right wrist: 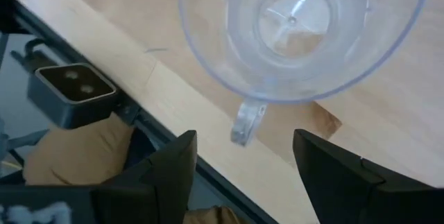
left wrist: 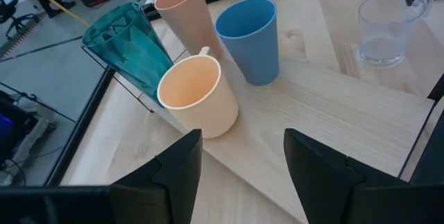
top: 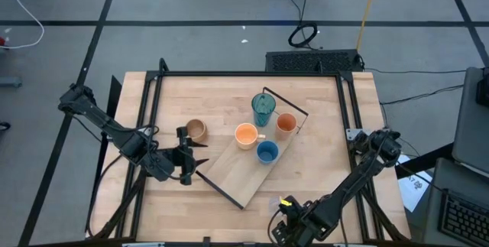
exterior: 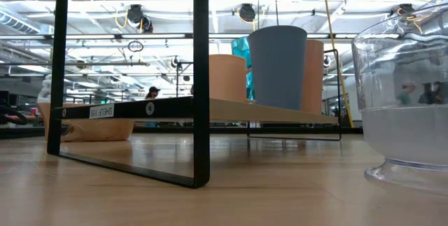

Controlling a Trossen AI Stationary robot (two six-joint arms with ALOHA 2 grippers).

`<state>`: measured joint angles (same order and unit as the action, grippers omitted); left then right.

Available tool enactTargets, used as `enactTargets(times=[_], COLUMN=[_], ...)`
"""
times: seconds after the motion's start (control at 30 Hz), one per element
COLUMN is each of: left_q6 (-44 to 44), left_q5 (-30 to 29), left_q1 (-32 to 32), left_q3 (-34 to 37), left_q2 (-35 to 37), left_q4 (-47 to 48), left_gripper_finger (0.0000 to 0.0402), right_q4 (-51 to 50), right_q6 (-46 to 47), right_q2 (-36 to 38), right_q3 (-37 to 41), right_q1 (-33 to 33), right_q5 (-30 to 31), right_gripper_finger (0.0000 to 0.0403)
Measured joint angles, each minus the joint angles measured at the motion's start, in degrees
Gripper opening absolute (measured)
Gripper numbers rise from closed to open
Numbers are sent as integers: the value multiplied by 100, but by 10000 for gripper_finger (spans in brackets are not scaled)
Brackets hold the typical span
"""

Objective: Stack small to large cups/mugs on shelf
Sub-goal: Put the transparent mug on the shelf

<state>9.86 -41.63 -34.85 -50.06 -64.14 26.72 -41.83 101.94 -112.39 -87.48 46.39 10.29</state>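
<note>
Four cups sit on the shelf [top: 243, 172], which lies diagonally across the table [top: 321, 94]: teal tumbler [top: 263, 108] at the far end, orange cup [top: 286, 123] just right of it, orange handled mug [top: 245, 134] near the middle, small blue cup [top: 267, 152] just beside that on the near-right. Tan mug [top: 196, 130] is off the shelf, on the table to its left. Clear cup [right wrist: 298, 23] stands on the table near the front edge, handle pointing toward the right gripper [right wrist: 239, 172]. Right gripper is open, fingers spread, just beside the clear cup, not touching it. Left gripper [top: 188, 157] is also open and empty, raised at the shelf's near-left edge, just near of the tan mug; its wrist camera faces the orange mug [left wrist: 198, 93], with the blue cup [left wrist: 248, 38], the second orange cup [left wrist: 184, 12] and the tilted-looking tumbler [left wrist: 128, 47] behind. Shelf's black end rail [exterior: 201, 79] stands between the low camera and the cups. Cables and a black box lie on the floor [top: 191, 2] beyond the table.
</note>
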Motion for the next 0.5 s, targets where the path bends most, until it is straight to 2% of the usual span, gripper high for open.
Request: enactTargets(times=[0.5], left_q6=[76], left_q5=[0], left_q1=[0], left_q3=[0], left_q2=[0], left_q4=[-2], left_gripper_finger=[207], right_q4=[-1016], right_q6=[-129], right_q2=[-58], right_q3=[0], right_q1=[-180], right_q5=[52], right_gripper_finger=[226])
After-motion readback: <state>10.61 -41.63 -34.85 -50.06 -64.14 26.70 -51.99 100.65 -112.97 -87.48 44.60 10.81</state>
